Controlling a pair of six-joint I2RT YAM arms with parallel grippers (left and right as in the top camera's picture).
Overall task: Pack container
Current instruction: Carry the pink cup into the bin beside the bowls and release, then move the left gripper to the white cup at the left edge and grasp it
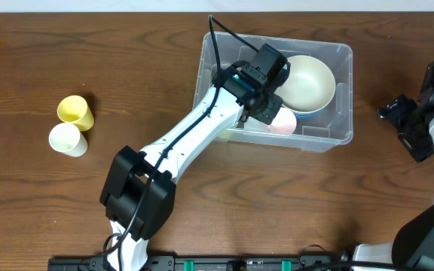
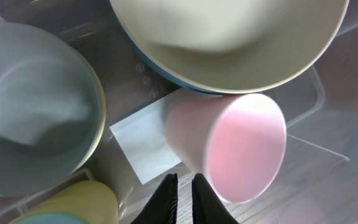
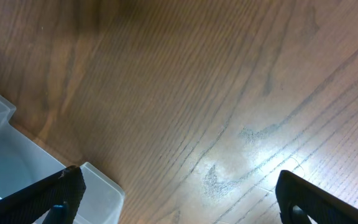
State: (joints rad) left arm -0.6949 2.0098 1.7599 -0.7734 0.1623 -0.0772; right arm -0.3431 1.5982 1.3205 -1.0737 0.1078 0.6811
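Overhead: container right of centre on the worktop, left fingers together, empty, inside it by the pink cup, probably tipped since bowls crowd the floor; right fingers spread, parked aside.

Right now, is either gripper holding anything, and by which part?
Nothing is held: the left gripper is shut and empty beside the pink cup; the right gripper is open over the table.
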